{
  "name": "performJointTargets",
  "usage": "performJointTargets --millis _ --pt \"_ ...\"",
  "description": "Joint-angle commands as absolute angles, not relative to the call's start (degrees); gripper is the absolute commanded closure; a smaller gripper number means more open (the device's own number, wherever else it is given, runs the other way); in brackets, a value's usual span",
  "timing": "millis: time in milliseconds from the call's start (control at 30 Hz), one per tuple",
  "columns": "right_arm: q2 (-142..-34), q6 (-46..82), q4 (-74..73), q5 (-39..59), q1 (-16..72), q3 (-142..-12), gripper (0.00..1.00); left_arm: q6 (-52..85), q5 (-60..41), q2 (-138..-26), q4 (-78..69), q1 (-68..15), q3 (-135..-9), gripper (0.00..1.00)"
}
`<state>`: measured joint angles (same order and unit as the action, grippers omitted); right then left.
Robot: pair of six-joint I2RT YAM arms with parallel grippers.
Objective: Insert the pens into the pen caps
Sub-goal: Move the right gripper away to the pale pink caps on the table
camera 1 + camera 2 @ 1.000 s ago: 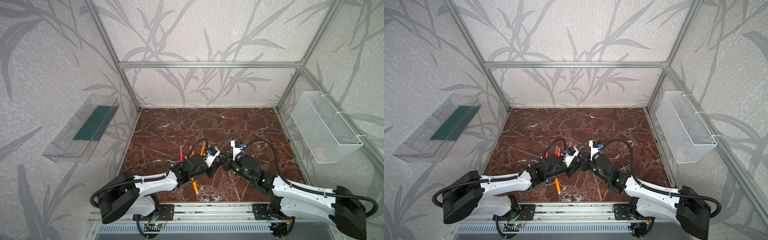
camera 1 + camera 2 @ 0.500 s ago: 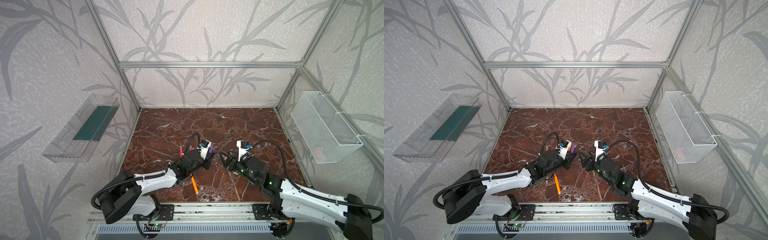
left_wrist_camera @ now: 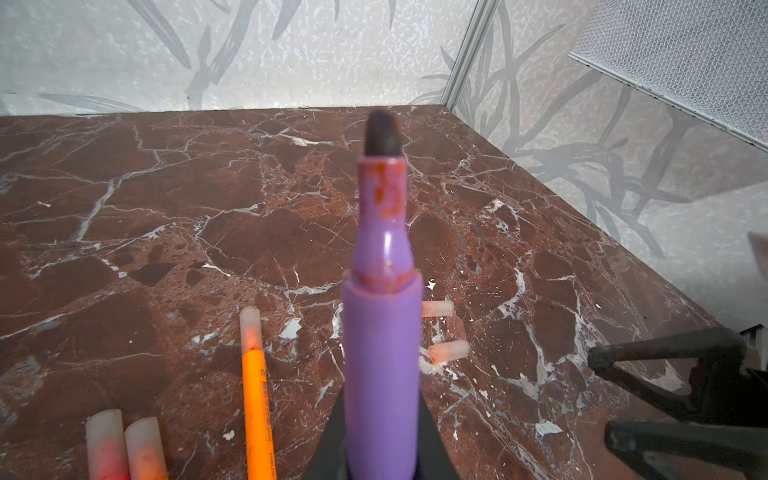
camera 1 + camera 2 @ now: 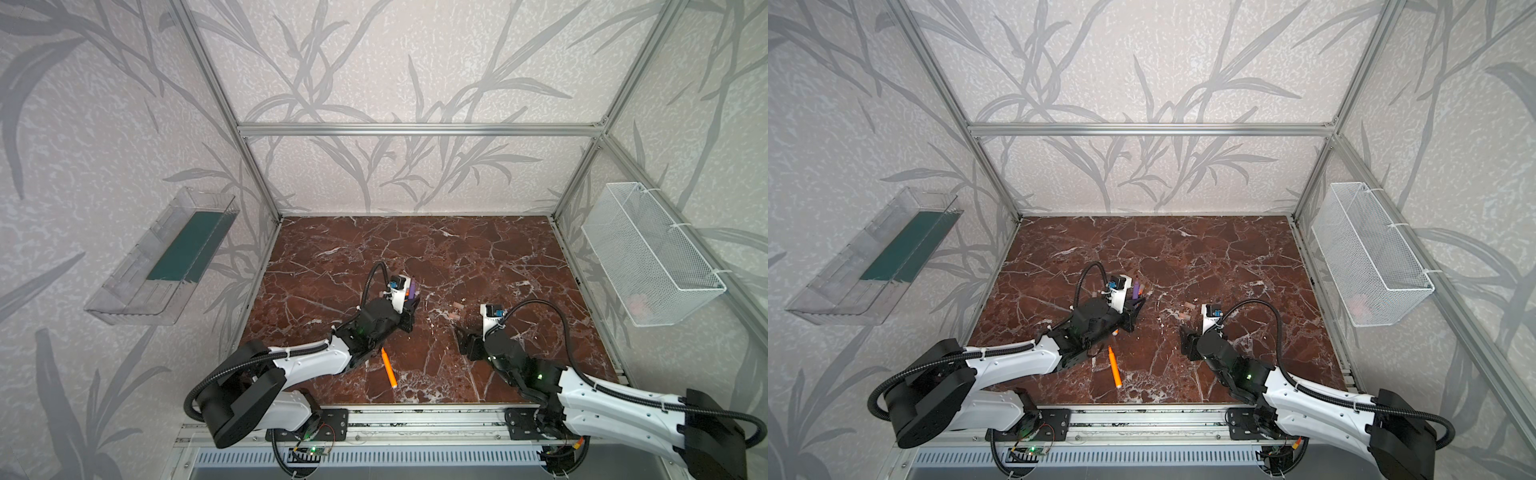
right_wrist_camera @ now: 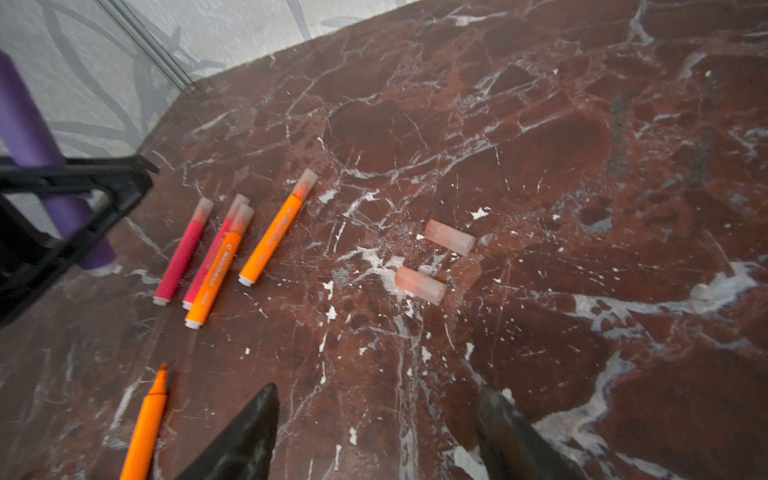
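Purple plastic, stained orange-red round its neck and ending in a dark bare tip: that pen [image 3: 380,332] stands clamped in my left gripper [image 4: 411,305] above the middle of the red-brown marble desk [image 4: 457,249]. My right gripper [image 5: 378,399] hangs with its jaws apart, holding nothing, near two loose pale caps [image 5: 450,237] lying side by side. Four capped pens [image 5: 218,269], two pink-red and two orange, lie in a row on the desk. Another orange pen [image 4: 388,368] lies uncapped nearer the front edge. The print on the orange barrels is too blurred for me to read.
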<state>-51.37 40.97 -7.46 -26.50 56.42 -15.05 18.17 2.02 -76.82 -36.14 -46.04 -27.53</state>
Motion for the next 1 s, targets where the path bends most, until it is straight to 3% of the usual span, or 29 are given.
performJointTargets --millis 0,433,967 --pt "-55.69 42.15 -9.84 -28.23 56.69 -16.41 0.25 18.98 2.11 -77.28 -37.88 -46.06 -27.52 1.00" --pt "-77.77 42.32 -18.64 -22.89 50.05 -23.31 0.22 18.63 2.82 -76.64 -37.31 -46.06 -27.16 1.00" --pt "-92.25 43.06 -25.02 -21.95 45.49 -29.12 0.23 18.37 2.66 -75.76 -37.35 -46.08 -26.37 1.00"
